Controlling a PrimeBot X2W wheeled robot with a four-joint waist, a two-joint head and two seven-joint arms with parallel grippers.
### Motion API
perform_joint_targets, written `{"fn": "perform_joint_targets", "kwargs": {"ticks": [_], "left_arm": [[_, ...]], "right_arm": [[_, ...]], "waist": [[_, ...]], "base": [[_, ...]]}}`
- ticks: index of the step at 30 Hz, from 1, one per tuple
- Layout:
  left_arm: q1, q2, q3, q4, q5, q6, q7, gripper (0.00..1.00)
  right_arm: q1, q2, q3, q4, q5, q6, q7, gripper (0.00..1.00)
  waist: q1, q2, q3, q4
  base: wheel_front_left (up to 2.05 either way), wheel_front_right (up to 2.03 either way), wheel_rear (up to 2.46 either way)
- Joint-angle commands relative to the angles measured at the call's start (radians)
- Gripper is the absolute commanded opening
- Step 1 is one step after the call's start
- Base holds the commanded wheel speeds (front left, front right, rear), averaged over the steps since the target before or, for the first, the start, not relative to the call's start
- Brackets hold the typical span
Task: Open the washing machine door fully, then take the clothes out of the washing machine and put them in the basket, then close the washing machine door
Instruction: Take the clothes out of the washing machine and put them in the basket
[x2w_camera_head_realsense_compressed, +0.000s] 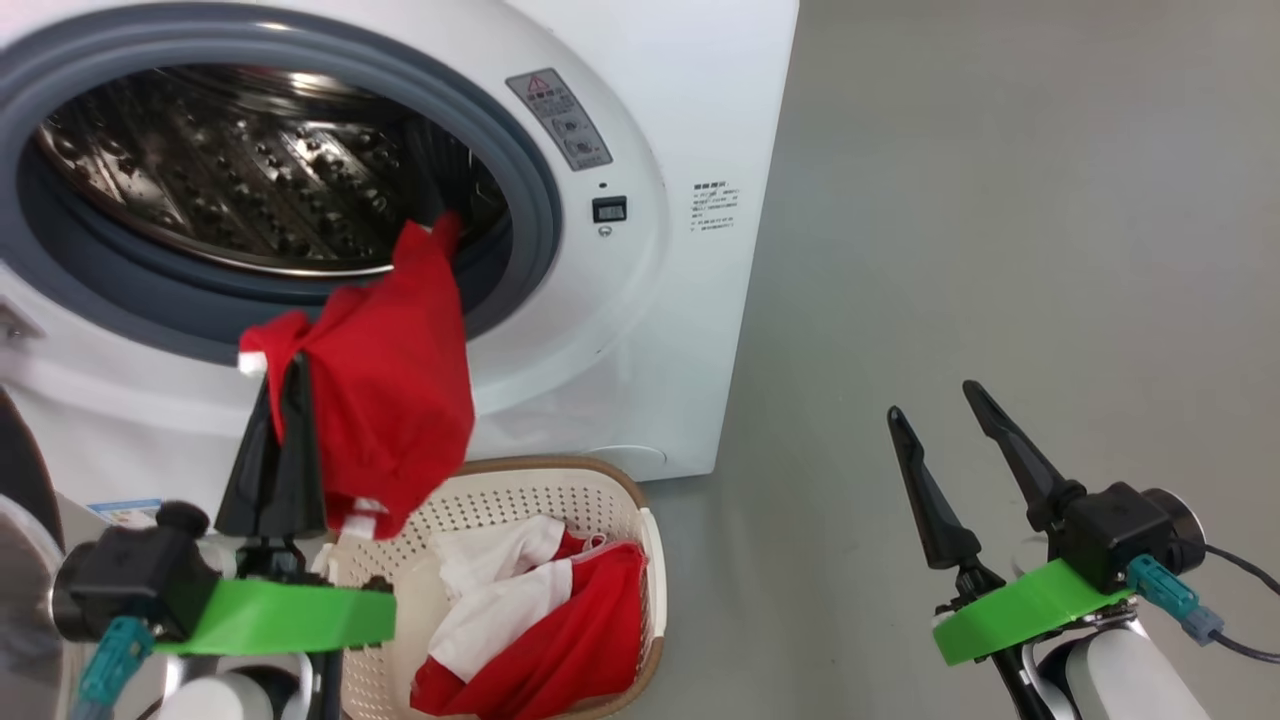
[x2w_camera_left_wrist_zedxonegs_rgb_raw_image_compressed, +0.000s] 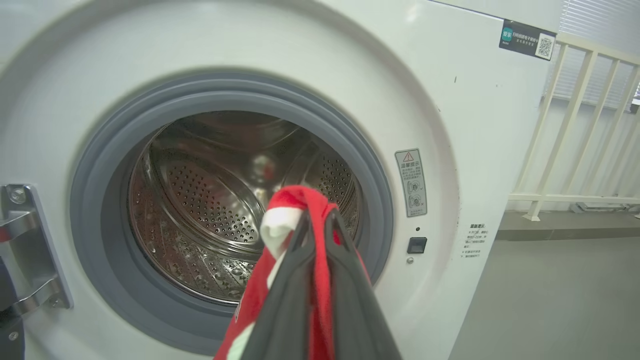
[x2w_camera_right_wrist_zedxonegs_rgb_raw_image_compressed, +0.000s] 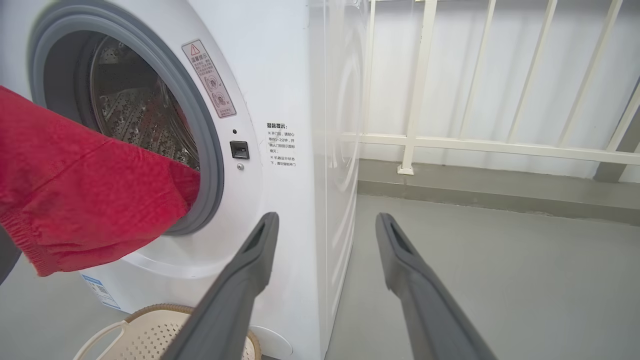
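Basket (x2w_camera_head_realsense_compressed: 530, 500) in head view holds clothes (x2w_camera_head_realsense_compressed: 570, 620).

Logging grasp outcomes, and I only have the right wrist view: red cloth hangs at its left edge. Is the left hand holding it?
Observer: Yes, the left hand is shut on the red garment, pinching it by a white-trimmed edge.
Operator: Anything inside the basket?
Observer: The basket holds red and white clothes.
Operator: And the drum?
Observer: Bare steel wherever the left wrist view shows the drum.
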Motion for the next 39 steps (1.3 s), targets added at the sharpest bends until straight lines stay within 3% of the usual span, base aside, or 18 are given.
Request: {"fn": "perform_joint_targets", "kwargs": {"ticks": [1,12,20,26,39], "left_arm": [[0.004,0.016,0.029,-0.05,0.006,0.009,0.004,0.0],[0.083,0.012,0.002,-0.198,0.018,0.037,0.057,0.0],[0.1,-0.005,-0.021,-0.155,-0.014,0.036,0.088,0.0],[0.072,-0.023,-0.046,-0.023,-0.054,0.024,0.103,0.0],[-0.114,-0.043,-0.085,0.452,-0.105,-0.031,0.046,0.0]], "right_arm": [[0.0,0.003,0.019,-0.023,-0.012,0.004,-0.006,1.0],[0.011,0.003,0.021,-0.027,-0.013,0.004,-0.006,1.0],[0.006,0.0,0.031,-0.027,-0.01,0.004,-0.006,1.0],[-0.005,-0.006,0.034,-0.024,-0.007,0.004,-0.006,1.0],[-0.046,-0.016,0.04,-0.03,-0.002,0.004,-0.006,1.0]], "waist": [[0.0,0.0,-0.012,0.008],[0.0,0.0,-0.017,0.019],[0.0,0.0,-0.005,0.013],[0.0,0.0,0.024,0.002],[0.0,0.0,0.134,-0.02]], "base": [[0.0,0.0,0.0],[0.0,0.0,0.0],[0.0,0.0,0.0],[0.0,0.0,0.0],[0.0,0.0,0.0]]}}
